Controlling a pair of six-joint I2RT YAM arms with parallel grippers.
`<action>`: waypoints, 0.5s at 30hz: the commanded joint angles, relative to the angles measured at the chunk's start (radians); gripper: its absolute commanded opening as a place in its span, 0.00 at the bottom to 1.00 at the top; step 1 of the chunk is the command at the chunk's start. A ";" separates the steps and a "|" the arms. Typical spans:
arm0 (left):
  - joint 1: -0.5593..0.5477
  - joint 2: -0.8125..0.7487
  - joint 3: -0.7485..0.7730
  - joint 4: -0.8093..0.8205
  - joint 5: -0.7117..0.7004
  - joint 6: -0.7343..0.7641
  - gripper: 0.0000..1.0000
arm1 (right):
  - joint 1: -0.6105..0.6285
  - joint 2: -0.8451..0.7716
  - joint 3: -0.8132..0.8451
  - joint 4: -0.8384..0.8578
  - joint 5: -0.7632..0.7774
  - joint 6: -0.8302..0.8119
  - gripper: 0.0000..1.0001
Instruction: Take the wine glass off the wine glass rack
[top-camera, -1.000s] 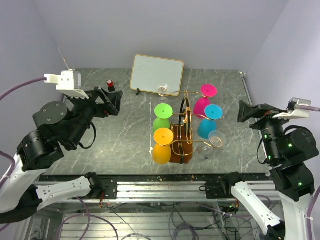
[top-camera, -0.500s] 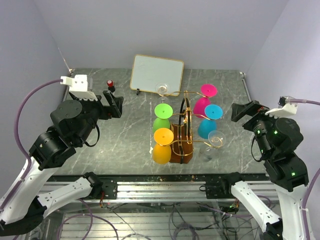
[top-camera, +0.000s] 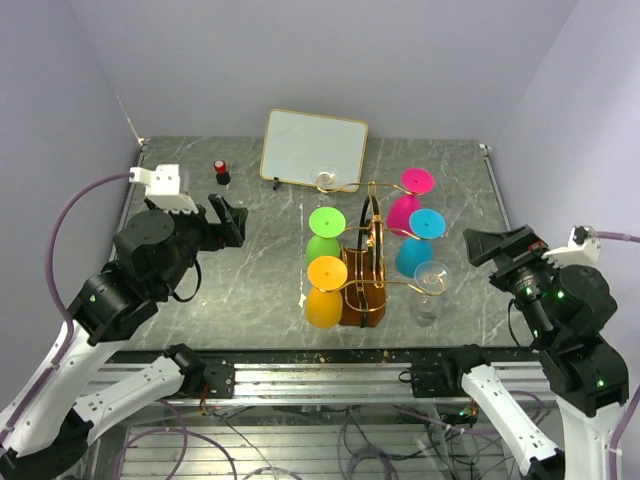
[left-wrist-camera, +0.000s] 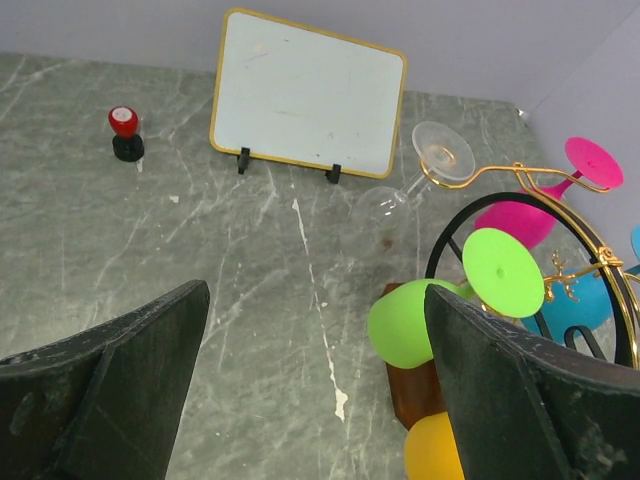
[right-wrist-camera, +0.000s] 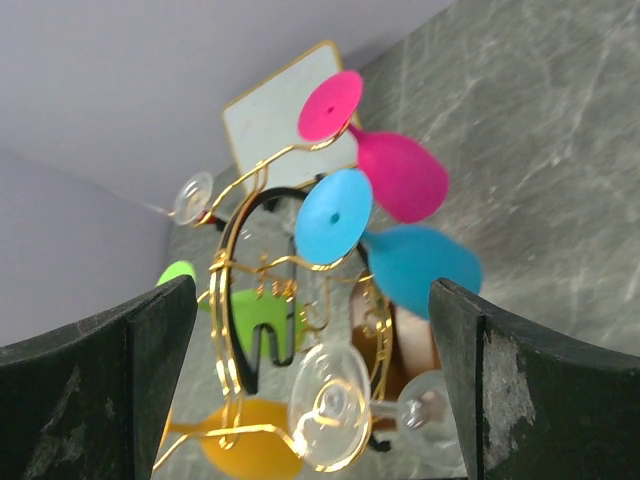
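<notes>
Wooden wine glass rack (top-camera: 362, 298) carries four coloured glasses (top-camera: 324, 222), two clear ones (top-camera: 430, 280); left gripper (left-wrist-camera: 315, 300), right gripper (right-wrist-camera: 312, 285) gape.

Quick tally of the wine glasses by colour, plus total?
green glass: 1
orange glass: 1
pink glass: 1
blue glass: 1
clear glasses: 2
Total: 6
</notes>
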 joint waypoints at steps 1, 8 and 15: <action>0.012 -0.070 -0.027 0.038 0.030 -0.066 0.99 | -0.006 -0.061 -0.037 -0.054 -0.138 0.140 0.99; 0.015 -0.092 -0.023 0.035 0.083 -0.097 0.99 | -0.006 -0.097 -0.110 -0.102 -0.283 0.203 0.91; 0.015 -0.075 -0.047 0.040 0.114 -0.115 0.99 | -0.007 -0.113 -0.148 -0.163 -0.280 0.195 0.78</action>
